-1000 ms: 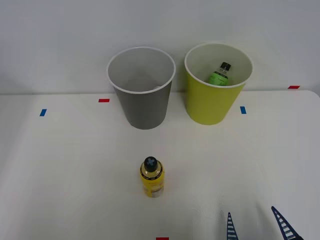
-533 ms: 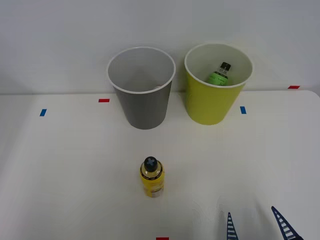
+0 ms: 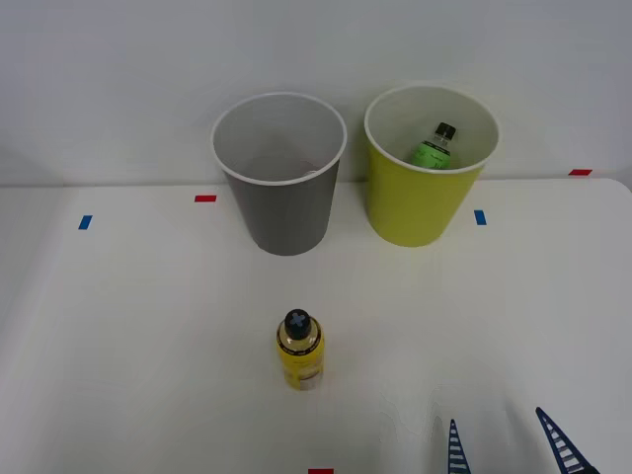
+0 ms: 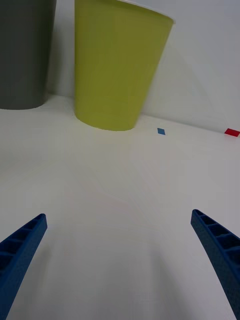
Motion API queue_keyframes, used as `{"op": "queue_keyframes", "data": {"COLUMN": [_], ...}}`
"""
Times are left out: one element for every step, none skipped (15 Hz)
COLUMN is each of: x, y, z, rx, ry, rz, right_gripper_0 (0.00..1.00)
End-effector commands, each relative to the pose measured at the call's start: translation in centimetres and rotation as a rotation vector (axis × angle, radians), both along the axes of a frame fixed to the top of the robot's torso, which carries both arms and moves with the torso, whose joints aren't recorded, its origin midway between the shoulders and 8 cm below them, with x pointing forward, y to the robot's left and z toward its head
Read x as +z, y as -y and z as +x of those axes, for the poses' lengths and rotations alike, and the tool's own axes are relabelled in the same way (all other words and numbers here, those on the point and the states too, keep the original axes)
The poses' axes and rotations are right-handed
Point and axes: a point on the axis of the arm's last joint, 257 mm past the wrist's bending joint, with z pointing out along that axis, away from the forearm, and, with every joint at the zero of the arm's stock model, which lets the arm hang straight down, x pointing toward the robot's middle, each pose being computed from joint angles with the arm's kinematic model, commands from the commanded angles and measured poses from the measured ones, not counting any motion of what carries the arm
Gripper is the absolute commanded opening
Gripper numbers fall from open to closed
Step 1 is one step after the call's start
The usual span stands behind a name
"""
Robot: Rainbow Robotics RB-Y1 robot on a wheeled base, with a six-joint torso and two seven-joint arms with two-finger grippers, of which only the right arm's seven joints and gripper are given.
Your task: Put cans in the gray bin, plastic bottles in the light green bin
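Two bins are set side by side at the far edge of the white table, close to the wall. The gray bin is on the left and the light green bin is on the right. They are kept apart so each kind of thing can be dropped in its own place.

A clear bottle with a green label is already seen inside the light green bin, leaning on its wall. A yellow bottle is left standing upright in the middle of the table, well apart from both bins. It is probably meant to go in the light green bin too.

The right gripper is held low at the near edge, to the right of the yellow bottle. Its blue fingers are spread wide and nothing is held between them. No cans are seen on the table.
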Motion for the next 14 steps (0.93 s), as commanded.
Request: {"op": "queue_keyframes", "data": {"x": [0.0, 0.0, 0.0, 0.0, 0.0, 0.0, -1.6, -1.2, -0.1, 1.2, 1.9, 2.6, 2.9, 2.9], "y": [0.0, 0.0, 0.0, 0.0, 0.0, 0.0, 0.0, -0.5, -1.7, -2.5, -3.0, -4.0, -4.7, -5.3], "z": [0.0, 0.0, 0.0, 0.0, 0.0, 0.0, -0.4, -0.4, -0.8, -0.8, -0.7, -0.6, -0.5, -0.3], "rx": [0.000, 0.000, 0.000, 0.000, 0.000, 0.000, 0.011, 0.038, 0.091, 0.135, 0.170, 0.223, 0.263, 0.300], "ry": [0.000, 0.000, 0.000, 0.000, 0.000, 0.000, -0.040, -0.013, 0.030, 0.066, 0.077, 0.084, 0.084, 0.080], "rz": [0.000, 0.000, 0.000, 0.000, 0.000, 0.000, -0.010, -0.028, -0.059, -0.061, -0.050, -0.025, -0.005, 0.013], "right_gripper_0": [1.00, 1.00, 1.00, 1.00, 1.00, 1.00, 1.00, 1.00, 1.00, 1.00, 1.00, 1.00, 1.00, 1.00]}}
